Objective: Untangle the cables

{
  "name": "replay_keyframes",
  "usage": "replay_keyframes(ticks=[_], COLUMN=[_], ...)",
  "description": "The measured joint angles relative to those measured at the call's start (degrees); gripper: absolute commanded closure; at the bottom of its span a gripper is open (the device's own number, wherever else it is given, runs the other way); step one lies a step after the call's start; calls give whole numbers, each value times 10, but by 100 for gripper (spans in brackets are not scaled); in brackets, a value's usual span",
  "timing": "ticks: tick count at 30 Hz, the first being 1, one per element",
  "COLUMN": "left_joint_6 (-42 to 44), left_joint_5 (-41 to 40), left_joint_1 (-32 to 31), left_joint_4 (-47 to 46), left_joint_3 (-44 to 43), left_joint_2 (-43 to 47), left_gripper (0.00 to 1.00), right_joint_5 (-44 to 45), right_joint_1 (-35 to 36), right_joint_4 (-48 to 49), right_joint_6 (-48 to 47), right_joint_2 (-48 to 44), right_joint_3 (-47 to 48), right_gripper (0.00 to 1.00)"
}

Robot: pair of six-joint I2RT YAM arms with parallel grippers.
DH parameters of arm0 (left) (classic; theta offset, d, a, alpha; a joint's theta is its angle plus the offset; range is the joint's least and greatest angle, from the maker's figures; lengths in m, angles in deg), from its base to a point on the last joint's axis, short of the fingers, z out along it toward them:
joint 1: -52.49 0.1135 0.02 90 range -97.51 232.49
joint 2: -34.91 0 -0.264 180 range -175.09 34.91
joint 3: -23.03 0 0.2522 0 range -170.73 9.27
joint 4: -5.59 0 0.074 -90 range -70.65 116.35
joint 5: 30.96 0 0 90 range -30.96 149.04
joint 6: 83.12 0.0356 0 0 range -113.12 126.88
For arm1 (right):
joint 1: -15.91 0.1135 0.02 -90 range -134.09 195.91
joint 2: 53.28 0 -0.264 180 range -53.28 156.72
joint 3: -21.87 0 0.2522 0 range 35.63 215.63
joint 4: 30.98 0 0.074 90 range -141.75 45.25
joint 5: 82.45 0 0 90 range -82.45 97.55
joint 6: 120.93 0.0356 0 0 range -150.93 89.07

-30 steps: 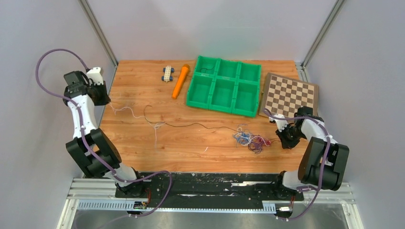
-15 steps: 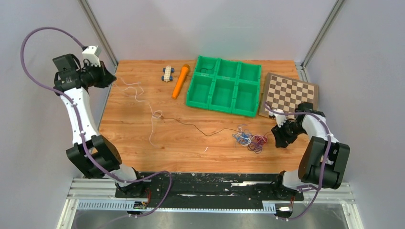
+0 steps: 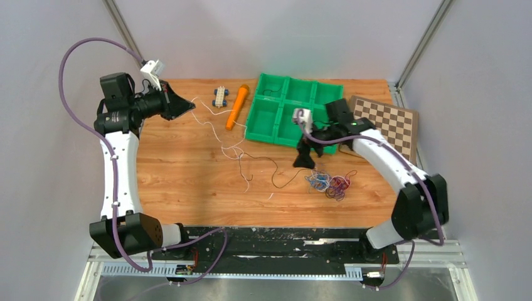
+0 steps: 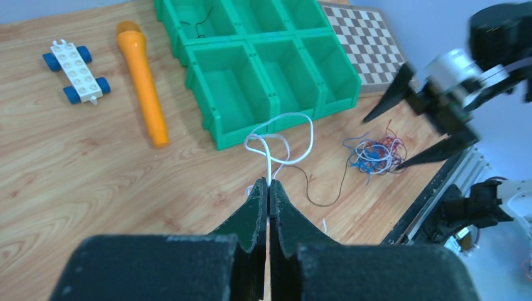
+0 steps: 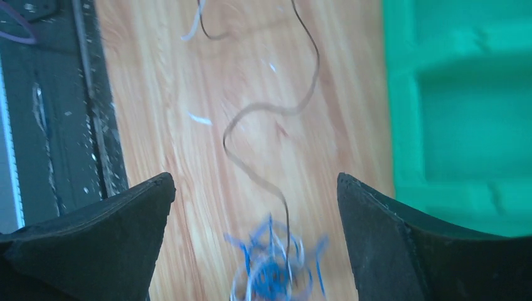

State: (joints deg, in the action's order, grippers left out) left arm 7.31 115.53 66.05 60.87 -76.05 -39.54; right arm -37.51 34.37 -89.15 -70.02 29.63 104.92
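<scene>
The cables form a small blue, red and purple clump (image 3: 329, 183) on the wooden table, right of centre. A thin dark strand (image 3: 276, 172) runs left from the clump and meets a curly white strand (image 3: 216, 128). My left gripper (image 3: 188, 106) is raised at the back left and shut on the white strand's end; the wrist view shows that strand (image 4: 282, 135) pinched at the fingertips (image 4: 268, 183). My right gripper (image 3: 305, 160) hangs open just above and left of the clump. Seen from its wrist, the blurred clump (image 5: 273, 263) lies between the spread fingers, which hold nothing.
A green tray (image 3: 251, 135) with several compartments stands at the back centre, with a short dark wire (image 3: 271, 93) in one back compartment. An orange toy microphone (image 3: 237, 106) and a white brick car (image 3: 219, 96) lie left of it. A chessboard (image 3: 389, 122) sits at the back right.
My right gripper opened, let go of the clump and swung from the right edge to a spot before the tray. My left gripper rose and moved right, dragging the white strand along.
</scene>
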Motion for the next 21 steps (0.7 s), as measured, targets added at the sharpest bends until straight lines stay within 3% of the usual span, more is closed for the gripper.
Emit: replay_keyframes(ticks=[7,17,19,21], left_joint_6=[-62,-97,-110,-127], left_joint_5=[5,4,4,3], left_joint_1=[-7,-7,-7,-7], left_joint_4=[-26,-33,-39,-43], left_joint_3=[0,-7,-9,-15], left_joint_2=[11,35,36,35], left_gripper=[100,100,100,100], right_joint_5=[5,34,46,53], right_joint_1=[155,203,207,209], right_joint_4=[180,369,400,423], right_joint_6=[85,133,146,155], right_joint_2=[188,345,369,388], right_joint_3=[38,90,103,116], right_gripper=[2,10,22,58])
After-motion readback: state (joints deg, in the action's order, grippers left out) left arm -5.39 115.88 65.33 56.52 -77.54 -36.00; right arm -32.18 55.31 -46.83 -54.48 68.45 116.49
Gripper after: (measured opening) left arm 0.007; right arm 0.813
